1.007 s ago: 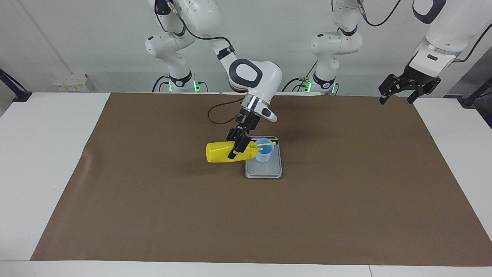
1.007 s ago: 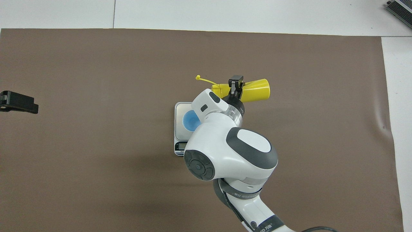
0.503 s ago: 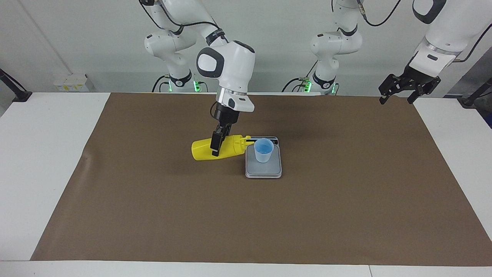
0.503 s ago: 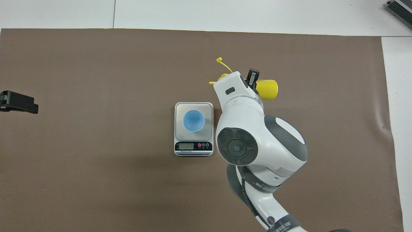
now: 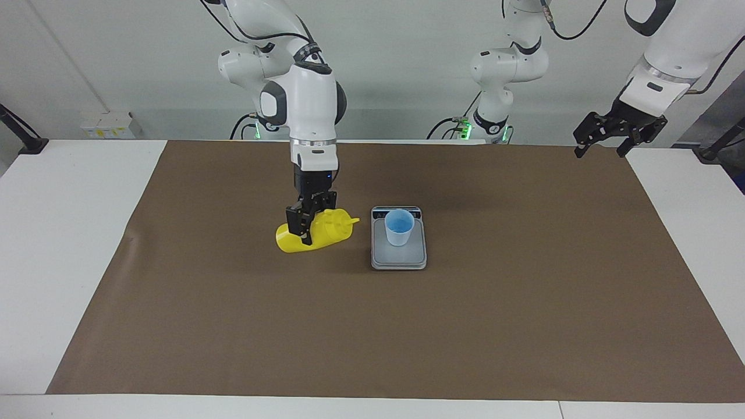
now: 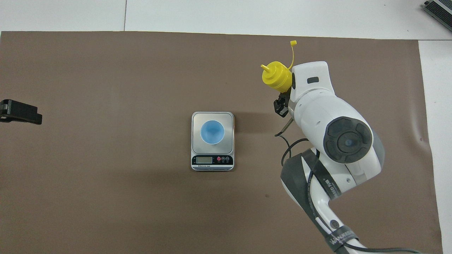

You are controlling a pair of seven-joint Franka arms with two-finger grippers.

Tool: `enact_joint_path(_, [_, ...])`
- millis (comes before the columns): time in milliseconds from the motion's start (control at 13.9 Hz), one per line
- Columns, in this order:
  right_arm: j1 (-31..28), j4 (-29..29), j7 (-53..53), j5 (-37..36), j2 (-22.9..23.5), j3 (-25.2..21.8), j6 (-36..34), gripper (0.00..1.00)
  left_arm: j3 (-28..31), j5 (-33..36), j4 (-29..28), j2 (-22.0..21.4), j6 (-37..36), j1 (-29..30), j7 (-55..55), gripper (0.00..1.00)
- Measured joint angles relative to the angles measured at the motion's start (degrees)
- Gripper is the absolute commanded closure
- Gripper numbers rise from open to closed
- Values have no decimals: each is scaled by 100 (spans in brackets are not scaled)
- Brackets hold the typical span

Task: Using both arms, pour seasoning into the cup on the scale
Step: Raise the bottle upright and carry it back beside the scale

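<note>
My right gripper (image 5: 307,228) is shut on the yellow seasoning bottle (image 5: 329,228). It holds the bottle tilted, base down above the mat, nozzle pointing up and toward the scale (image 5: 398,260). The bottle stands beside the scale, toward the right arm's end of the table, apart from it. In the overhead view the bottle's top (image 6: 276,77) and its cap strap show past my right wrist. The light-blue cup (image 5: 399,227) stands upright on the scale's plate (image 6: 196,119), and shows from above too (image 6: 212,132). My left gripper (image 5: 603,145) waits open and empty, raised over the mat's corner at the left arm's end (image 6: 19,113).
A brown mat (image 5: 524,302) covers most of the white table (image 5: 70,233). A black cable (image 6: 287,148) hangs under my right arm. A small white box (image 5: 107,125) sits at the table's edge near the right arm's base.
My right gripper carried the bottle away from over the cup toward the right arm's end, raised it a little and swung it from lying level to partly upright. The left arm has not moved.
</note>
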Motion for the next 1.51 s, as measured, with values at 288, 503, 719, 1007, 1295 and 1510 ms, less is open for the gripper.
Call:
enact_joint_path(288, [-190, -341, 4, 846, -170, -1, 452, 100, 0, 0, 0, 0, 0, 0, 0, 0])
enact_joint_path(503, [-306, -671, 4, 1313, -248, -4, 973, 100, 0, 0, 0, 0, 0, 0, 0, 0])
enact_joint_path(719, [-415, -854, -2, 1602, -303, -4, 1157, 100, 0, 0, 0, 0, 0, 0, 0, 0])
enact_joint_path(1007, [-559, -885, -1227, 2833, -347, -6, 1157, 100, 0, 0, 0, 0, 0, 0, 0, 0])
enact_joint_path(1295, [-793, -914, -3289, 4654, -376, -15, 1091, 100, 0, 0, 0, 0, 0, 0, 0, 0])
enact_joint_path(1510, [-1102, -1001, -4698, 5836, -444, -25, 777, 100, 0, 0, 0, 0, 0, 0, 0, 0])
